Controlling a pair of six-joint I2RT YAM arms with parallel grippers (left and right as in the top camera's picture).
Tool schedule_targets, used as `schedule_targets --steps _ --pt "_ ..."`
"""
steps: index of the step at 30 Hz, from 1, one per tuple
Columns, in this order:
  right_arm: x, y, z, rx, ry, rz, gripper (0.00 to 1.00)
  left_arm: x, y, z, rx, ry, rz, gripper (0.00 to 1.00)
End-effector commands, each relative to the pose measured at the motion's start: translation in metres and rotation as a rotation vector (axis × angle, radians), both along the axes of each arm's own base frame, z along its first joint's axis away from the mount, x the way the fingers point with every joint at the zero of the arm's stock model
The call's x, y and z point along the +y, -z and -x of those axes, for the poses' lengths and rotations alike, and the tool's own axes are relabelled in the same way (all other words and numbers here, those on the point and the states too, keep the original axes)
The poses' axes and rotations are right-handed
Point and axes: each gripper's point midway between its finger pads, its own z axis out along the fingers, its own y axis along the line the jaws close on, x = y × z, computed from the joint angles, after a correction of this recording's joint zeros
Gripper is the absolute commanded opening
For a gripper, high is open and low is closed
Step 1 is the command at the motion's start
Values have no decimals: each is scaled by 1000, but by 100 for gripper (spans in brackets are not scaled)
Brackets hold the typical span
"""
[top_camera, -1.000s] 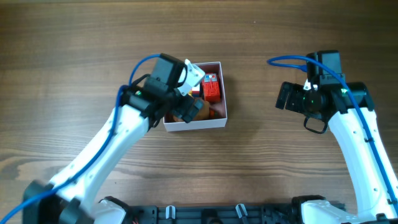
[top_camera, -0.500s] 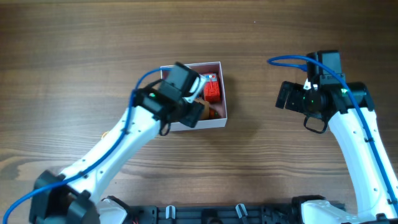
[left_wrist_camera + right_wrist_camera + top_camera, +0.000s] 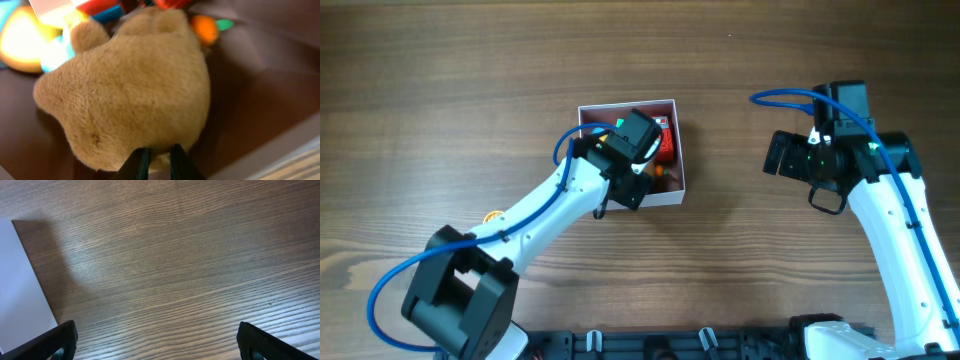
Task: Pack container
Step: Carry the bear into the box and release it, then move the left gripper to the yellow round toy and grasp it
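No text, label, brand, number or sign can be read anywhere: none on the container (image 3: 682,160), none on the bear (image 3: 130,85), none on the bench (image 3: 190,255).

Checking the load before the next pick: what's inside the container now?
Inside the container: a tan plush toy pinched by the left hand, a red toy, small colourful pieces beyond it. From overhead the left arm covers the middle; anything beneath is hidden.
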Motion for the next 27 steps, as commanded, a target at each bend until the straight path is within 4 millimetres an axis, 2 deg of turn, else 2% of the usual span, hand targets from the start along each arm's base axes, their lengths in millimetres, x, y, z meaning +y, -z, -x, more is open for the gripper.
schedule_targets --steps 1,5,10,11,13,14,15,16,19,20,22,23,24,25,27 --pt "1 5 2 20 -5 -5 100 25 17 -11 28 -112 -59 15" --pt "1 5 2 20 -5 -5 100 37 20 -18 34 -151 -62 15" --pt "1 5 2 20 -6 -5 100 36 19 -15 38 -143 -65 29" --pt "1 5 2 20 -6 -4 100 33 18 -13 39 -133 -66 43" --pt "1 5 2 21 -9 -4 100 25 13 -9 27 -108 -58 58" --pt "1 5 2 21 -9 -4 100 21 8 -8 14 -97 -49 71" --pt "1 5 2 20 -9 -3 100 16 0 -7 -5 -84 -35 91" --pt "1 5 2 20 -10 -3 100 12 -10 -7 -30 -75 -18 100" --pt "1 5 2 21 -23 2 100 8 -45 -9 -117 -76 43 100" --pt "1 5 2 21 -23 2 100 14 -63 -12 -169 -109 57 100" --pt "1 5 2 19 -23 1 100 32 -93 -16 -271 -179 59 100" --pt "1 5 2 18 -23 1 100 48 -115 -17 -338 -216 54 100" --pt "1 5 2 18 -24 2 100 56 -123 -16 -358 -233 52 100" --pt "1 5 1 18 -23 1 100 73 -136 -12 -387 -271 48 100" --pt "1 5 1 18 -24 2 100 102 -149 -5 -396 -389 65 100"
